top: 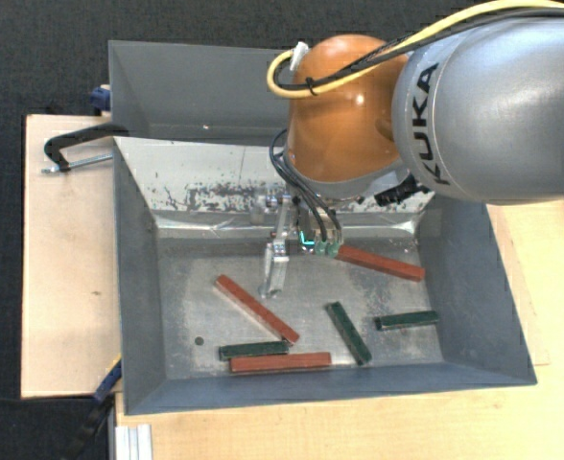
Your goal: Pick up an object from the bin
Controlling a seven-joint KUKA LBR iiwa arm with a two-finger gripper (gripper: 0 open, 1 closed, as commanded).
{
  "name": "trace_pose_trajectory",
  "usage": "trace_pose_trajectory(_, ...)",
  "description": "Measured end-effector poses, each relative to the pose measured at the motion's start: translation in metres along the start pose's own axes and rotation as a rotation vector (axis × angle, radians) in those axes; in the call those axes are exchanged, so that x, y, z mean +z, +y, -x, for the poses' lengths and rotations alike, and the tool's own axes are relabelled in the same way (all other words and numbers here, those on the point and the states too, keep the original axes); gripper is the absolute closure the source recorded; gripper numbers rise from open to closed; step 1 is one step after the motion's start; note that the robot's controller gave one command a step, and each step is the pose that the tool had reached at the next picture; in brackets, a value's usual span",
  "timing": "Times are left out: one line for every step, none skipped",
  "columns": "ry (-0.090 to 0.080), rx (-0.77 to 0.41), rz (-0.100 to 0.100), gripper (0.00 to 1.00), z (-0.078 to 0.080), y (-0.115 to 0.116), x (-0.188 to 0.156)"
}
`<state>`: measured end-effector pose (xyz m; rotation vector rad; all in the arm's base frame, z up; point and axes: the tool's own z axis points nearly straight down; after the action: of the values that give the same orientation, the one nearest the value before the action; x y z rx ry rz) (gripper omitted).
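Hanging low at mid bin (134,286): claw (274,278), open or closed, cannot tell. Just beside its tip, nothing seen gripped: diagonal red stick (255,309) flat on floor. Second red stick (380,263) to the right. Green sticks (347,333) nearer the front wall.

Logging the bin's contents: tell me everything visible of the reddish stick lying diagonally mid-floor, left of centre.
The reddish stick is a long, thin, straight bar, matte, whole. It lies flat on the bin floor, slanting from upper left to lower right. The gripper hangs by its middle; contact cannot be told.
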<state>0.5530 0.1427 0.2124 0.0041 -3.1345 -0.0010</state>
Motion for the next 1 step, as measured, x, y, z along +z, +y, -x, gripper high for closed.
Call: trace_pose_trajectory(-0.008,0.001,0.001,0.0,0.0017,-0.0006,-0.0045)
